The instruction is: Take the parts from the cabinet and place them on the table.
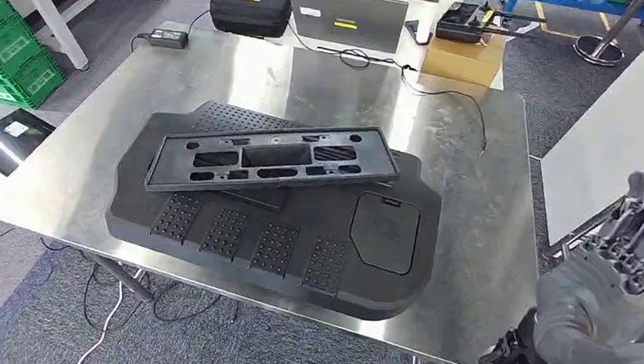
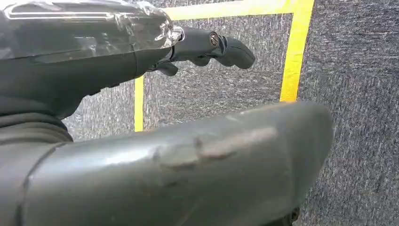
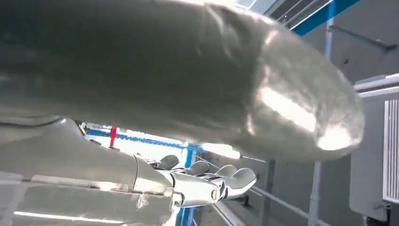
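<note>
A large black moulded panel (image 1: 273, 238) lies flat on the steel table (image 1: 467, 241), its front edge just short of the table's near rim. A black rectangular frame part (image 1: 269, 158) with several slots rests on top of it, tilted a little. My right hand (image 1: 617, 276) hovers off the table's right front corner with its fingers up and apart, holding nothing. The right wrist view has that same hand's fingers (image 3: 226, 179) extended under the thick thumb. My left hand (image 2: 188, 155) hangs over grey carpet, its fingers (image 2: 211, 47) stretched out and holding nothing.
At the table's far edge stand a black case (image 1: 249, 6), a grey laptop (image 1: 345, 19) and a cardboard box (image 1: 465, 60), with a cable (image 1: 467, 106) trailing onto the steel. Green crates (image 1: 6, 44) sit far left. A white surface (image 1: 617, 141) is on the right.
</note>
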Controlling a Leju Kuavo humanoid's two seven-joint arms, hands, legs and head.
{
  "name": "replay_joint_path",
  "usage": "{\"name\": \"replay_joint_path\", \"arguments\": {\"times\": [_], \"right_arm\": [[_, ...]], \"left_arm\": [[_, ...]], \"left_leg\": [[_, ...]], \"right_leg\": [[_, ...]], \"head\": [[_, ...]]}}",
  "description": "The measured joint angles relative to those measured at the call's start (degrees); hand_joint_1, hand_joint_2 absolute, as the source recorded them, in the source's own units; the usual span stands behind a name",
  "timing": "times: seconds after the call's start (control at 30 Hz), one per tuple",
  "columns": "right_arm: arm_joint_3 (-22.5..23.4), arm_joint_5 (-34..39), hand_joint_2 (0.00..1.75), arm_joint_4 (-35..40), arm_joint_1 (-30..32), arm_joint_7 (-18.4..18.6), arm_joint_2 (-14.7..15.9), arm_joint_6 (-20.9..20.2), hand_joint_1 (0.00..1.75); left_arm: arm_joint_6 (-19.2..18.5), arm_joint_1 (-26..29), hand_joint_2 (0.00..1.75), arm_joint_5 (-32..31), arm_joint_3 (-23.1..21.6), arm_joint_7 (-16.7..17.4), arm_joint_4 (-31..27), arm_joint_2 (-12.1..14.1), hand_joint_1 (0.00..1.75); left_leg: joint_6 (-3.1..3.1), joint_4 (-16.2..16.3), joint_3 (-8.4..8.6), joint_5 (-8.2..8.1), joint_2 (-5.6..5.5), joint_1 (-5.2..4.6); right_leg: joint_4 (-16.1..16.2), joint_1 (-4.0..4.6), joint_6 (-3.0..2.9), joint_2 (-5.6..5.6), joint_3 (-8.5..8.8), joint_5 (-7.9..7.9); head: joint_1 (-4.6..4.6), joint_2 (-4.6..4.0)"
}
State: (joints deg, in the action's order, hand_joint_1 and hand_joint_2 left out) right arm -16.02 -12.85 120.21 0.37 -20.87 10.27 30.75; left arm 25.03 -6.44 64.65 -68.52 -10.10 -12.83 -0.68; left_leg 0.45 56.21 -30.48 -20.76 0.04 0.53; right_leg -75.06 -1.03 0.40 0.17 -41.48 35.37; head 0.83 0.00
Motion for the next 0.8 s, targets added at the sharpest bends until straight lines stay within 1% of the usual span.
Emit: {"name": "replay_joint_path", "arguments": {"times": [0.03, 0.07, 0.1, 0.13, 0.17, 0.2, 0.27, 0.3, 0.33, 0.37, 0.4, 0.43, 0.57, 0.63, 0.67, 0.7, 0.73, 0.77, 0.8], "right_arm": [[0.0, 0.0, 0.00, 0.0, 0.0, 0.0, 0.0, -0.2, 0.00], [0.0, 0.0, 0.00, 0.0, 0.0, -0.1, 0.0, -0.4, 0.00], [0.0, 0.0, 0.00, 0.0, -0.1, -0.2, 0.0, -0.4, 0.00], [0.0, 0.0, 0.00, 0.0, -0.2, -0.3, 0.0, -0.5, 0.00], [0.0, 0.0, 0.00, -0.1, -0.4, -0.4, 0.0, -0.6, 0.00], [0.0, 0.0, 0.00, -0.1, -0.5, -0.4, 0.0, -0.6, 0.00], [0.0, 0.0, 0.00, -0.1, -0.7, -0.5, 0.0, -0.8, 0.00], [0.0, 0.0, 0.00, -0.1, -0.7, -0.5, 0.0, -0.8, 0.00], [0.0, 0.0, 0.00, -0.1, -0.7, -0.5, 0.0, -0.8, 0.00], [0.0, -0.2, 0.00, -0.1, -0.8, -0.5, 0.0, -0.9, 0.00], [0.0, -0.3, 0.00, -0.1, -0.8, -0.5, 0.0, -0.9, 0.00], [0.0, -0.4, 0.00, 0.0, -0.8, -0.5, 0.0, -0.9, 0.00], [0.0, -0.4, 0.00, 0.0, -0.8, -0.5, 0.0, -0.9, 0.00], [0.0, -0.4, 0.00, 0.0, -0.8, -0.5, 0.0, -0.9, 0.00], [0.0, -0.4, 0.00, -0.1, -0.8, -0.5, 0.0, -0.9, 0.00], [0.0, -0.5, 0.00, -0.1, -0.8, -0.4, 0.0, -0.9, 0.00], [0.0, -0.5, 0.00, 0.0, -0.8, -0.4, 0.0, -0.9, 0.00], [0.0, -0.5, 0.00, 0.0, -0.8, -0.4, 0.0, -0.9, 0.00], [0.0, -0.5, 0.00, 0.0, -0.8, -0.4, 0.0, -0.9, 0.00]], "left_arm": [[0.0, 0.0, 0.00, 0.0, 0.0, 0.0, 0.0, 0.0, 0.00], [0.0, 0.0, 0.00, 0.1, 0.0, 0.0, 0.0, -0.1, 0.00], [0.0, 0.0, 0.00, 0.1, 0.1, 0.0, 0.0, -0.2, 0.00], [0.0, 0.0, 0.00, 0.1, 0.2, -0.1, 0.0, -0.3, 0.00], [0.0, 0.0, 0.00, 0.1, 0.4, -0.1, 0.0, -0.3, 0.00], [0.0, -0.1, 0.00, 0.1, 0.5, -0.1, 0.0, -0.3, 0.00], [0.0, -0.2, 0.00, 0.0, 0.6, -0.1, 0.0, -0.3, 0.00], [0.0, -0.2, 0.00, 0.0, 0.8, -0.1, 0.0, -0.3, 0.00], [0.0, -0.2, 0.00, 0.0, 0.9, -0.1, 0.0, -0.3, 0.00], [0.0, -0.2, 0.00, 0.0, 0.9, -0.1, 0.0, -0.3, 0.00], [-0.1, -0.2, 0.00, -0.1, 0.9, -0.1, 0.0, -0.3, 0.00], [-0.2, -0.2, 0.00, -0.1, 0.9, -0.1, 0.0, -0.3, 0.00], [-0.2, -0.2, 0.00, -0.1, 0.9, -0.1, 0.0, -0.3, 0.00], [-0.2, -0.2, 0.00, -0.2, 0.9, -0.1, 0.0, -0.3, 0.00], [-0.4, -0.2, 0.00, -0.2, 1.0, -0.1, 0.0, -0.3, 0.00], [-0.5, -0.2, 0.00, -0.2, 1.0, -0.1, 0.0, -0.3, 0.00], [-0.6, -0.3, 0.00, -0.2, 1.0, -0.1, 0.0, -0.3, 0.00], [-0.6, -0.3, 0.00, -0.2, 1.0, -0.1, 0.0, -0.3, 0.00], [-0.6, -0.5, 0.00, -0.2, 1.0, -0.1, 0.0, -0.3, 0.00]], "left_leg": [[-0.08, 0.2, -0.13, -0.03, 0.00, 0.12], [-0.27, 0.5, -0.27, -0.11, -0.01, 0.30], [-0.61, 0.9, -0.39, -0.33, -0.04, 0.57], [-1.05, 1.4, -0.50, -0.63, -0.09, 0.73], [-1.49, 1.8, -0.82, -0.89, -0.11, 0.71], [-2.01, 2.2, -1.12, -0.91, -0.14, 0.57], [-2.69, 2.4, -1.10, -0.76, -0.25, 0.46], [-3.10, 2.3, -1.20, -0.57, -0.25, 0.59], [-3.54, 2.6, -1.34, -1.06, -0.26, 0.76], [-3.74, 4.1, -1.78, -2.60, -0.21, 0.83], [-3.71, 7.4, -3.07, -5.40, -0.20, 0.84], [-3.72, 11.0, -4.46, -7.86, -0.21, 0.84], [-3.72, 11.3, -4.57, -8.02, -0.21, 0.83], [-3.72, 13.0, -5.19, -8.97, -0.21, 0.83], [-3.80, 17.7, -6.88, -11.22, -0.21, 0.80], [-3.78, 20.4, -7.45, -11.73, -0.21, 0.80], [-2.97, 8.4, 0.36, -5.90, -0.21, 0.69], [-2.64, 3.3, 3.54, -4.88, -0.23, 0.63], [-2.67, 1.3, 4.01, -4.81, -0.21, 0.23]], "right_leg": [[0.0, -0.24, 0.31, -0.01, 0.25, -0.85], [2.8, -0.48, 0.59, -0.02, 1.88, -2.84], [7.7, -0.77, 0.93, -0.05, 4.64, -5.36], [13.0, -1.08, 1.25, -0.13, 7.58, -7.35], [15.7, -1.07, 1.37, -0.04, 9.01, -5.86], [15.1, -0.56, 0.44, 0.47, 8.63, -6.81], [15.2, -0.52, -0.30, 0.38, 8.30, -6.34], [15.2, -0.42, -0.58, 0.39, 8.08, -6.49], [15.6, -0.59, -1.16, 0.28, 7.94, -6.85], [15.7, -0.55, -1.63, 0.14, 7.75, -7.15], [15.7, -0.48, -1.99, 0.05, 7.42, -7.37], [15.7, -0.37, -2.26, -0.02, 7.13, -7.55], [15.7, -0.37, -2.28, -0.03, 7.11, -7.56], [15.7, -0.31, -2.37, -0.07, 6.98, -7.65], [15.6, -0.09, -2.55, -0.18, 6.53, -7.93], [15.6, 0.15, -2.63, -0.22, 6.04, -8.32], [15.6, 0.36, -2.40, -0.23, 5.16, -9.30], [15.6, 0.36, -2.15, -0.23, 5.05, -9.64], [15.5, 0.57, -1.71, -0.23, 4.78, -9.96]], "head": [[0.07, 0.00], [0.20, 0.00], [0.28, 0.00], [0.44, 0.00], [0.83, 0.00], [1.21, 0.00], [0.64, 0.00], [0.31, 0.00], [0.22, 0.00], [-0.09, 0.00], [-0.59, 0.00], [-1.07, 0.00], [-1.13, 0.00], [-1.27, 0.00], [-1.66, 0.00], [-1.97, 0.00], [-2.47, 0.00], [-2.77, 0.00], [-3.08, 0.00]]}}
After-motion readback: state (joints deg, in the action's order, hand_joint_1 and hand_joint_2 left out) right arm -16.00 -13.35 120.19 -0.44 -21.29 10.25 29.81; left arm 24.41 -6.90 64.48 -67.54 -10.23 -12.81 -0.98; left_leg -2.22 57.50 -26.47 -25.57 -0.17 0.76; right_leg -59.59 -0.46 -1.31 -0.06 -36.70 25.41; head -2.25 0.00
